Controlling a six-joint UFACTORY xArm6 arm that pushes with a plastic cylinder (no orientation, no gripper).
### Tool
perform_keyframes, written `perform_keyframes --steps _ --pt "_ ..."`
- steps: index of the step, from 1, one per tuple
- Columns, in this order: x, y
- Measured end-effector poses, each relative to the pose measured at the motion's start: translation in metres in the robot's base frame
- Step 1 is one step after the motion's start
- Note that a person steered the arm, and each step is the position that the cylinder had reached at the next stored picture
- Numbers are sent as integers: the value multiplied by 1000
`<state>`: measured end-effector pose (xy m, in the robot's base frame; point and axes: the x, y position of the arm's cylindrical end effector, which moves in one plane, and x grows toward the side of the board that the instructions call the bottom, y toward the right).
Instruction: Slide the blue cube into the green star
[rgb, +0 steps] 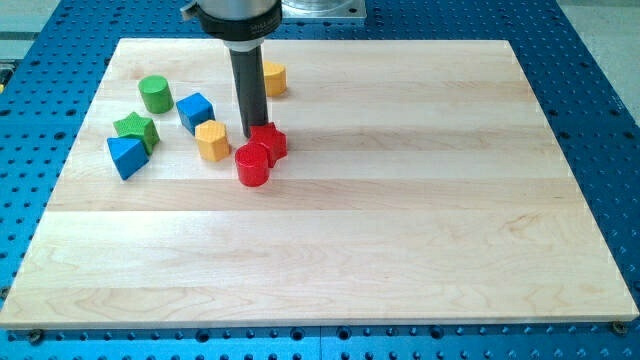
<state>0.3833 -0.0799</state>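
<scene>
The blue cube (195, 111) sits on the wooden board at the view's upper left. The green star (136, 130) lies to its lower left, a short gap apart, touching a blue triangular block (126, 156). My tip (252, 137) is at the end of the dark rod, right of the blue cube, just behind a red star (269, 141) and above a red cylinder (253, 164). A yellow block (212, 141) lies between my tip and the blue cube, just below the cube.
A green cylinder (155, 94) stands above the green star. A second yellow block (273, 77) sits right of the rod near the board's top edge. The board (400, 200) lies on a blue perforated table.
</scene>
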Motion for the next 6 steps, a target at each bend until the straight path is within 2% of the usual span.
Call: perform_keyframes --steps 1,4,5,6 --pt "-20 3" --pt "-42 -74" --pt "-31 -87" --pt "-7 -50"
